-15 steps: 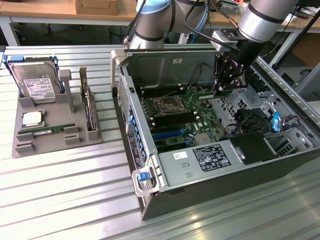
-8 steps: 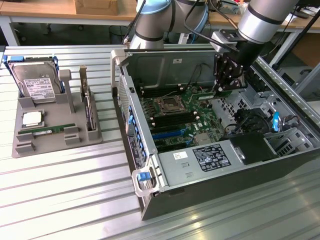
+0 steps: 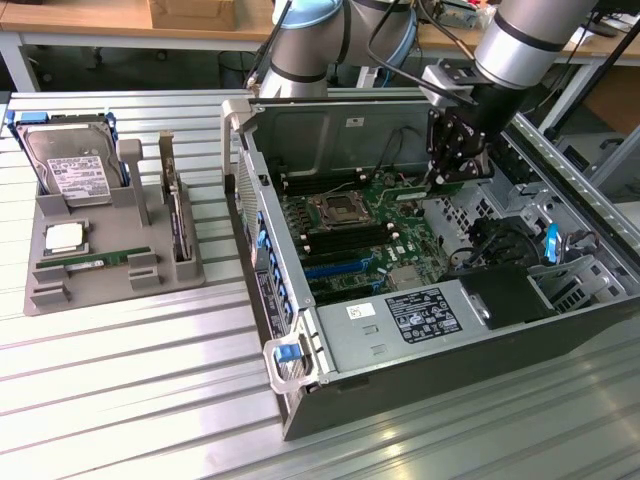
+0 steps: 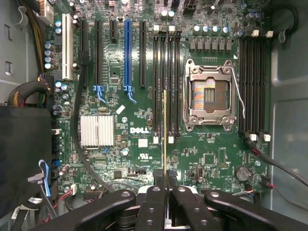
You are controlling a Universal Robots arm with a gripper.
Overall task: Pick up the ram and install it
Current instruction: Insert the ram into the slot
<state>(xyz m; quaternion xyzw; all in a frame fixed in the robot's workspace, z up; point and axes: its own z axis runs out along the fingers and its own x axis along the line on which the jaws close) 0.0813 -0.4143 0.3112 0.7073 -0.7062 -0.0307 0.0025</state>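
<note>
Pinched edge-on between my gripper (image 4: 166, 192) fingers, the ram (image 4: 166, 139) hangs above the motherboard (image 4: 120, 159) memory slots. Exterior view: my gripper (image 3: 447, 180) holds it inside the open computer case (image 3: 400, 330), near the middle.

Exterior view high, angled, distant, wrist view straight down, close, both sharing motherboard (image 3: 365, 235) (image 4: 144, 144)

White "DELL" lettering stands on the green motherboard (image 4: 144, 144), beside its silver heatsink (image 4: 97, 130); other labels are unreadable.
</note>
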